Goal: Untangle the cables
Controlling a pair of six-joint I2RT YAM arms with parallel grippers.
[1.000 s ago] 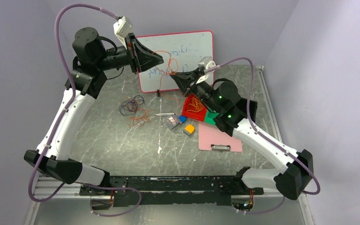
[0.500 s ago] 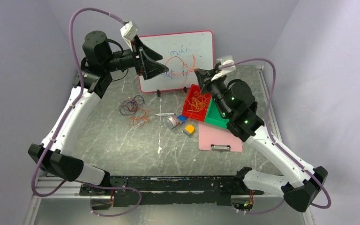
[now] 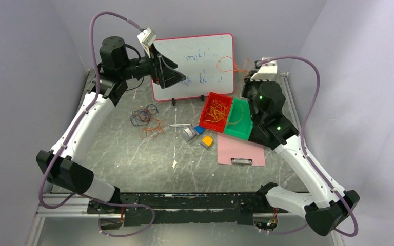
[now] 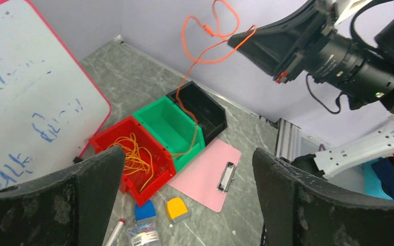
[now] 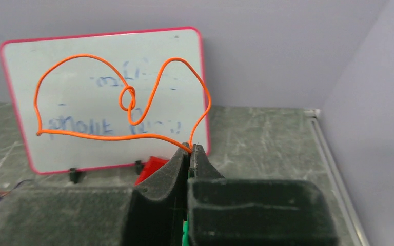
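Right end effector [image 5: 190,148] is pinched tight on one orange cable [image 5: 97,137], up in the air in front of the whiteboard [image 3: 195,51]. From the right wrist view, the cable loops out to the left of the fingertips, with a little knot in the middle of the loop. In the left wrist view its long tail hangs down from the grip and ends at the green bin [image 3: 238,128]. I can't tell if it's actually touching the bin.

Left end effector [image 3: 177,78] is wide open with nothing in it, raised near the whiteboard's lower left and well apart from the right one.

Red bin [image 3: 209,102], just beside the green one, has a bundle of orange-yellow cables [image 3: 215,113] inside. A black bin [image 4: 205,105] sits on the far side of the green one. Another loose tangle [image 3: 146,120], dark purple and orange, lies on the worktop [image 3: 133,159] left of the bins. A pink clipboard [image 3: 238,151] lies flat in front of the green bin.
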